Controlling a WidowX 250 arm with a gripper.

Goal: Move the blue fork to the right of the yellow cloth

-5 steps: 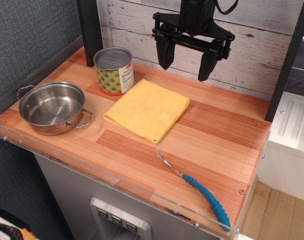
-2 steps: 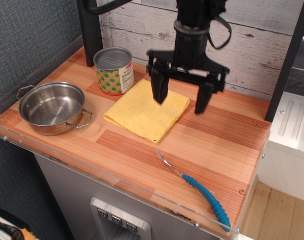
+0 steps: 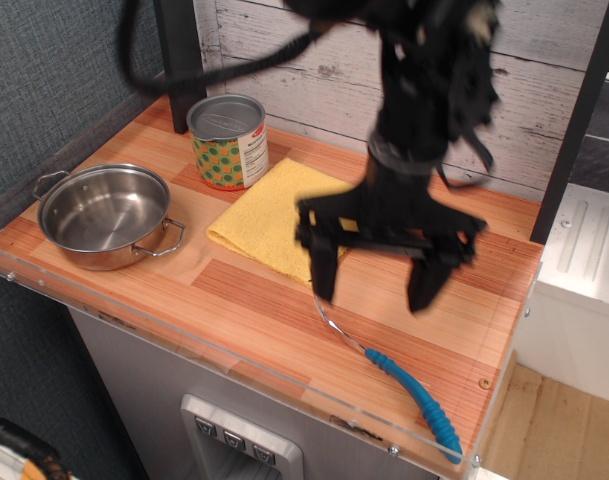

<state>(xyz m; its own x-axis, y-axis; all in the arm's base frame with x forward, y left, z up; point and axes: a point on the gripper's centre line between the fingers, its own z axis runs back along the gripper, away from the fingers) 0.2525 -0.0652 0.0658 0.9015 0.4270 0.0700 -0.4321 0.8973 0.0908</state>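
Fingers [image 3: 324, 270] spread wide above blue fork [image 3: 409, 388] near yellow cloth [image 3: 269, 215]

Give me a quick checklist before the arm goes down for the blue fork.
1. Gripper open: ok, fingers spread wide.
2. Blue fork free to grab: ok, flat near the front edge, nothing on it.
3. Gripper over the fork: not ok, it hangs above the tines, short of the handle.
4. Spot right of the yellow cloth free: cannot tell, arm hides it.
5. Can and pot out of the way: ok, both far left.
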